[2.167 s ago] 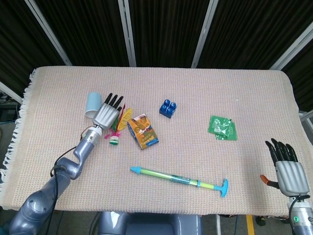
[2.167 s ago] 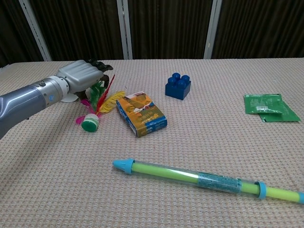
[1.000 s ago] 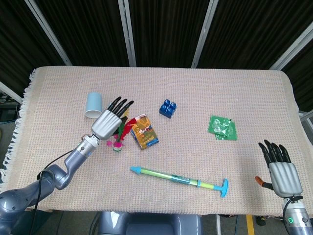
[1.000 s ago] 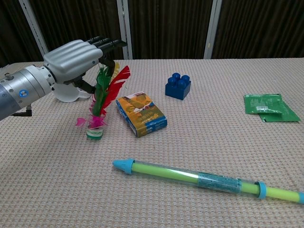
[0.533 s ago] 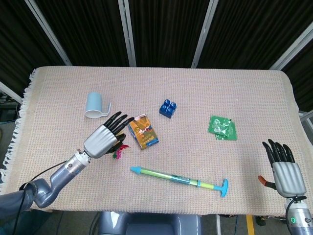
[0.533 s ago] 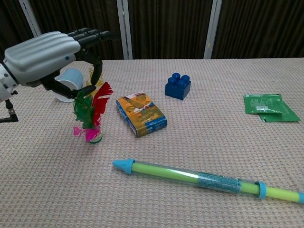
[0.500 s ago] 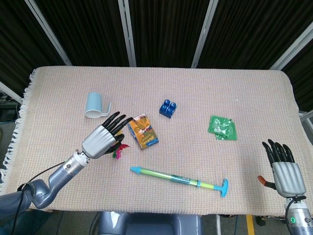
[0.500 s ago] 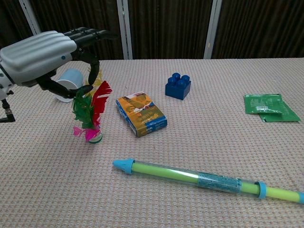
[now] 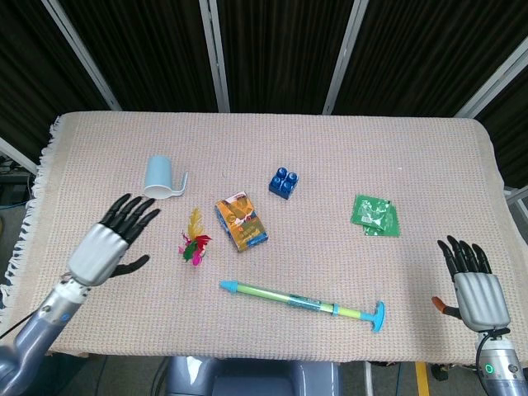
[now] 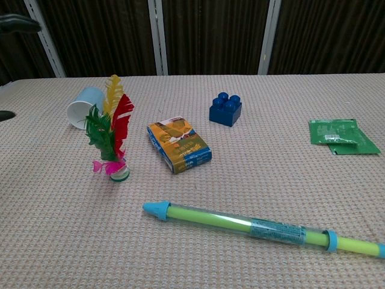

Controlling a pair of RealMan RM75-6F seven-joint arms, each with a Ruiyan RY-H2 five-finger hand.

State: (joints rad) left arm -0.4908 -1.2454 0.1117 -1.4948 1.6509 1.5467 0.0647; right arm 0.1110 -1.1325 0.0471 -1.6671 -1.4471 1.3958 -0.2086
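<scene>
Head view: left hand [image 9: 109, 241] hovering over the near-left part of the counter [image 9: 346, 165], palm down, fingers spread, holding nothing. Nearest item: feathered shuttlecock [image 9: 194, 246], standing upright on its base just to the right of that hand, apart from it, no contact. Chest view of same shuttlecock [image 10: 110, 129]: green base on the cloth, pink frill above it, green, red and yellow feathers pointing up, slight lean only. Pale blue cup [image 9: 160, 178] lying on its side behind the shuttlecock, mouth toward the near-left, handle to the right. Orange and blue carton [image 9: 240, 221] flat on the cloth just right of the shuttlecock, not touching. Blue building brick [image 9: 283, 182] further back and right of the carton. Long green and blue water squirter [image 9: 302, 302] lying across the near middle, pointed tip toward the left, T-handle toward the right. Green sachets [image 9: 375, 214], overlapping, on the right side. Right hand [image 9: 473, 287] at the near-right corner, just inside the counter edge, fingers extended and apart, empty, well apart from every item. Chest view: only dark fingertips at the left edge; right hand out of frame.
</scene>
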